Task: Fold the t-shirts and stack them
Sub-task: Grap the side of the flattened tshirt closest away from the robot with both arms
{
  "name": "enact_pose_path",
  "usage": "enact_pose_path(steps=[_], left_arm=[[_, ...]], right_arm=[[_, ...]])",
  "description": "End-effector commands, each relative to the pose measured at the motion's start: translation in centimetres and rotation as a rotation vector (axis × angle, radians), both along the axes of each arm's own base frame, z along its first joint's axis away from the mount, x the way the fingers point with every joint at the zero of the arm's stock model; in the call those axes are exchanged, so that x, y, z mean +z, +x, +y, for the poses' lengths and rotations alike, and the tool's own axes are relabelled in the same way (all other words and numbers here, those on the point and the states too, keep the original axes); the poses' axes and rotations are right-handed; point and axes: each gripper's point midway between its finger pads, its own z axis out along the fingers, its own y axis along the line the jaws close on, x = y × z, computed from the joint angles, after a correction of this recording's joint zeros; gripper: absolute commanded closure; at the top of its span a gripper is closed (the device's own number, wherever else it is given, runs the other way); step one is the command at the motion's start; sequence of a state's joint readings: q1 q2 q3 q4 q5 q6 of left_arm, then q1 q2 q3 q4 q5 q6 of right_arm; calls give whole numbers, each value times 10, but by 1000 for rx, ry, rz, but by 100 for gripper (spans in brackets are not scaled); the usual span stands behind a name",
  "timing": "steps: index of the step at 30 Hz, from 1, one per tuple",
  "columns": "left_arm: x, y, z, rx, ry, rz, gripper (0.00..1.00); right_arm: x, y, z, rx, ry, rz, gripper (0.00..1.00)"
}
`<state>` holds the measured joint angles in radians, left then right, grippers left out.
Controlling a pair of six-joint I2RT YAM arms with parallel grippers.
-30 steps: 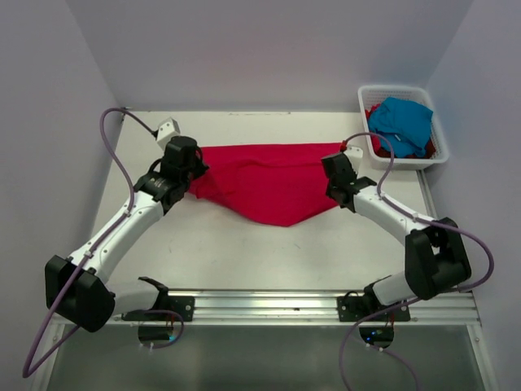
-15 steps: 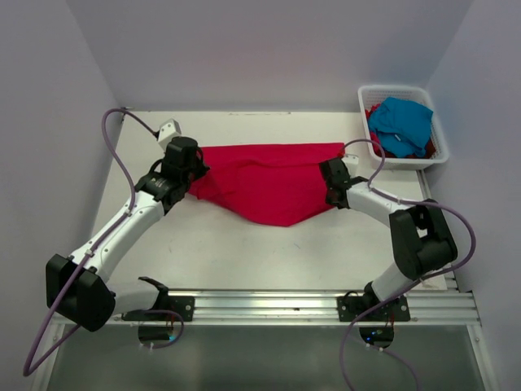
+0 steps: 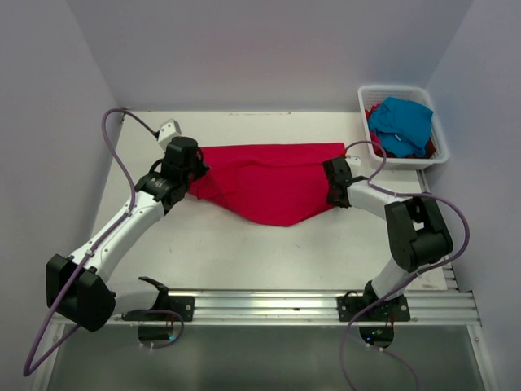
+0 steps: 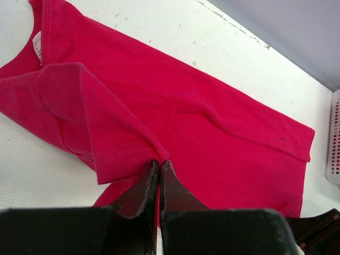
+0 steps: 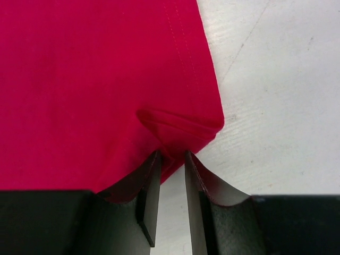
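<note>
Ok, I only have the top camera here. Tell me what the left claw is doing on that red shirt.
Observer: The left claw is shut, pinching a folded-over edge of the red t-shirt.
Operator: Now report the right claw.
Observer: The right claw is open. Bare table shows between its fingers, and the shirt's puckered corner lies right at the tips.

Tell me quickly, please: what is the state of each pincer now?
Left pincer: closed, pinching a fold of the red t-shirt.
Right pincer: open a little, the shirt's corner at its tips, not gripped.
</note>
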<state>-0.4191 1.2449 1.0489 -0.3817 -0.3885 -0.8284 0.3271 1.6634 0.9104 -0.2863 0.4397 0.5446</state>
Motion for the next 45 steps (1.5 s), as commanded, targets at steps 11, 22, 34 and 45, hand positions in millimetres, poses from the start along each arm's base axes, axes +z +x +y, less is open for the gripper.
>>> enact_pose_path(steps=[11,22,34,45], left_arm=[[12,6,3,27,-28,-58,100],[12,2,4,18,-25,-50,100],[10,-57,37,57,-3,-42,100],[20,-119,55,60,-70,-13,100]], right_arm=[[-2,3,7,-9,63,-26,88],[22,-9,1,-21,70,-63,100],[101,-52,-25,-40,52,-205,100],[131,-86,-34,-37,73,-234,100]])
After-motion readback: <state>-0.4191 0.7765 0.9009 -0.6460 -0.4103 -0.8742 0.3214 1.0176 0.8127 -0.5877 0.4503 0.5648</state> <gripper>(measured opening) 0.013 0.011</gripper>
